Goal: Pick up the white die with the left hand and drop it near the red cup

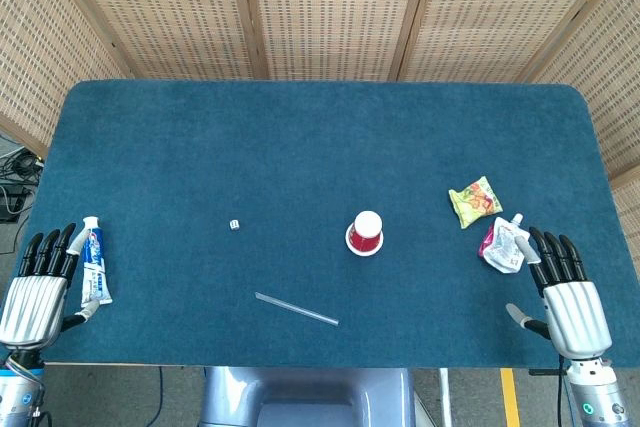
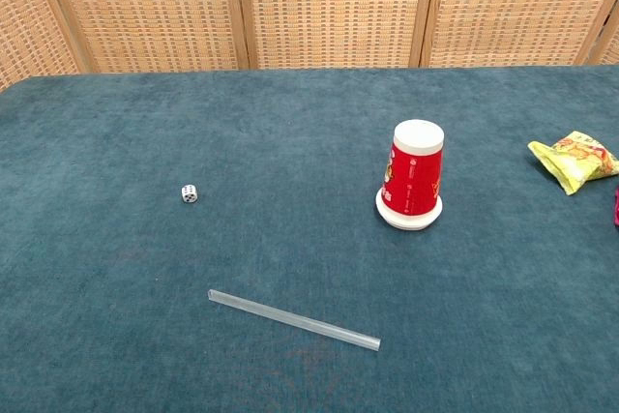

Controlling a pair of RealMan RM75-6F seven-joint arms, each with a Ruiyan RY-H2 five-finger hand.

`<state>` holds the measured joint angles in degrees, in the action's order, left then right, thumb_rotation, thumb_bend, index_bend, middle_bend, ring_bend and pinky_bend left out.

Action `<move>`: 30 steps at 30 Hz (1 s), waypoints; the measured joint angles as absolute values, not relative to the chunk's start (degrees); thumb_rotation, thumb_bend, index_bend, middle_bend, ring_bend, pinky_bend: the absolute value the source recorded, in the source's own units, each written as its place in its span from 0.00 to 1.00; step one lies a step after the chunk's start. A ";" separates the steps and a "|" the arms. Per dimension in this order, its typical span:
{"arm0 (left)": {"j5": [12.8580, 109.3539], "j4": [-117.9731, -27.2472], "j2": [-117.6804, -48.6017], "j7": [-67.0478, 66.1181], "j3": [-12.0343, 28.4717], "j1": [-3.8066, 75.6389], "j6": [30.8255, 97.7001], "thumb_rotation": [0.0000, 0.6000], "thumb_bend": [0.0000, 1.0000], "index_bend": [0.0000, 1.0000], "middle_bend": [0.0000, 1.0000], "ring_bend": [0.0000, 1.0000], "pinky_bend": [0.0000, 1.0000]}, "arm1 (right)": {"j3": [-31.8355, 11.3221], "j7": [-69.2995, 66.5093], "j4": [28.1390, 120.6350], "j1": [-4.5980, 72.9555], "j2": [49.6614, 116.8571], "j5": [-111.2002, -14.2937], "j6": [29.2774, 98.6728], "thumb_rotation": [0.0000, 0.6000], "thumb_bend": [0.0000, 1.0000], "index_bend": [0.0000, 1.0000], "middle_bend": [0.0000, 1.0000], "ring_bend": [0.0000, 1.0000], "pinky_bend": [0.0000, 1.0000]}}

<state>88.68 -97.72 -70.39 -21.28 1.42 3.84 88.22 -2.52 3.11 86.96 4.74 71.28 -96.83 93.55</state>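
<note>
A small white die [image 1: 234, 224] [image 2: 189, 193] lies on the blue table [image 1: 300, 147], left of centre. The red cup [image 1: 366, 233] [image 2: 414, 175] stands upside down on its white rim, to the right of the die. My left hand [image 1: 38, 285] rests at the table's front left corner, palm down, fingers stretched out, holding nothing, well apart from the die. At the front right corner my right hand [image 1: 568, 292] lies the same way, empty. Neither hand shows in the chest view.
A toothpaste tube [image 1: 95, 260] lies right beside my left hand. A clear straw [image 1: 296, 309] [image 2: 293, 319] lies near the front edge. A yellow snack packet [image 1: 475, 201] [image 2: 574, 161] and a white-pink pouch [image 1: 502, 245] sit by my right hand.
</note>
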 measured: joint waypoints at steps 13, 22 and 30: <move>88.75 -97.86 -70.44 -21.53 1.42 3.91 88.10 1.00 0.02 0.00 0.00 0.00 0.00 | -2.32 3.35 87.71 4.62 70.85 -96.26 92.96 1.00 0.09 0.04 0.00 0.00 0.00; 88.24 -97.46 -70.82 -21.91 1.60 4.37 87.22 1.00 0.02 0.00 0.00 0.00 0.00 | -2.25 3.79 87.65 4.84 70.99 -96.17 92.25 1.00 0.09 0.04 0.00 0.00 0.00; 86.61 -97.50 -71.87 -22.10 2.26 4.89 86.19 1.00 0.02 0.00 0.00 0.00 0.00 | -2.37 2.89 87.41 4.94 70.95 -95.44 91.71 1.00 0.09 0.04 0.00 0.00 0.00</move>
<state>86.61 -97.50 -71.87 -22.10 2.26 4.89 86.19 -2.37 2.89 87.41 4.94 70.95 -95.44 91.71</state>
